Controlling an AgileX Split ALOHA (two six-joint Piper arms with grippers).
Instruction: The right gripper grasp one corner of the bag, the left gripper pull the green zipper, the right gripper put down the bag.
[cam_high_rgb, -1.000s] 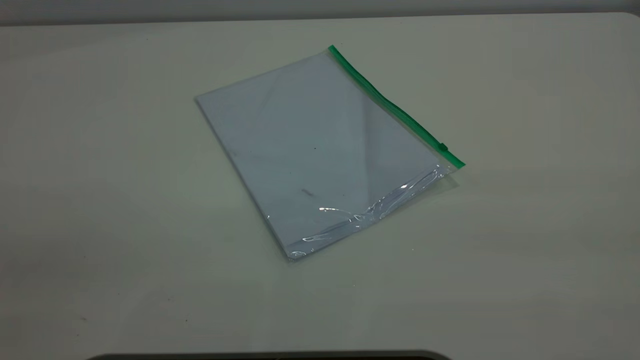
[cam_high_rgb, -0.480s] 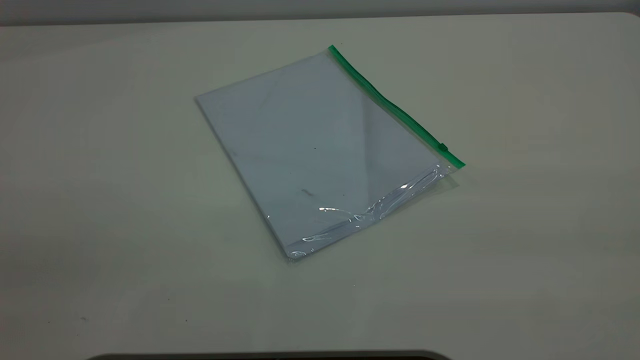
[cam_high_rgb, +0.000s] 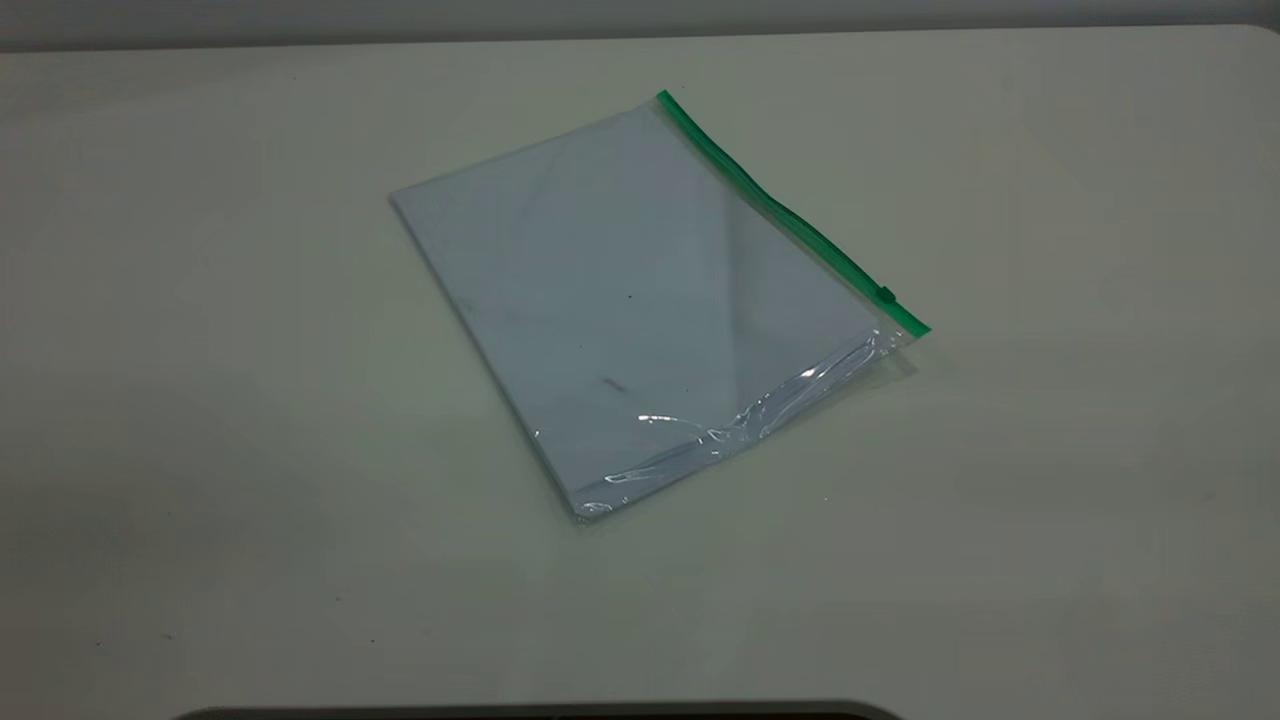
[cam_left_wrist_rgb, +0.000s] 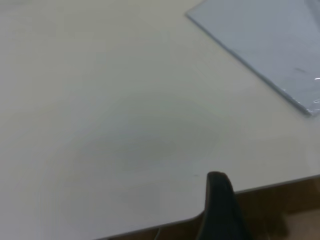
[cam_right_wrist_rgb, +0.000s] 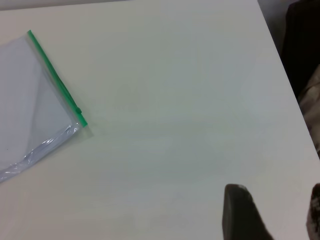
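The bag (cam_high_rgb: 640, 300), a clear flat pouch with pale sheets inside, lies flat on the table. The green zipper (cam_high_rgb: 790, 210) runs along its far right edge, and the small slider tab (cam_high_rgb: 886, 294) sits near the front end of the strip. No gripper shows in the exterior view. In the right wrist view the right gripper (cam_right_wrist_rgb: 277, 210) is open and empty over bare table, well away from the bag (cam_right_wrist_rgb: 30, 115) and the zipper (cam_right_wrist_rgb: 55, 80). In the left wrist view the left gripper (cam_left_wrist_rgb: 220, 205) shows only partly, at the table's edge, far from the bag (cam_left_wrist_rgb: 265, 45).
The pale table (cam_high_rgb: 200, 400) surrounds the bag on all sides. Its edge shows in the left wrist view (cam_left_wrist_rgb: 270, 186), and in the right wrist view (cam_right_wrist_rgb: 280, 55) with dark objects beyond.
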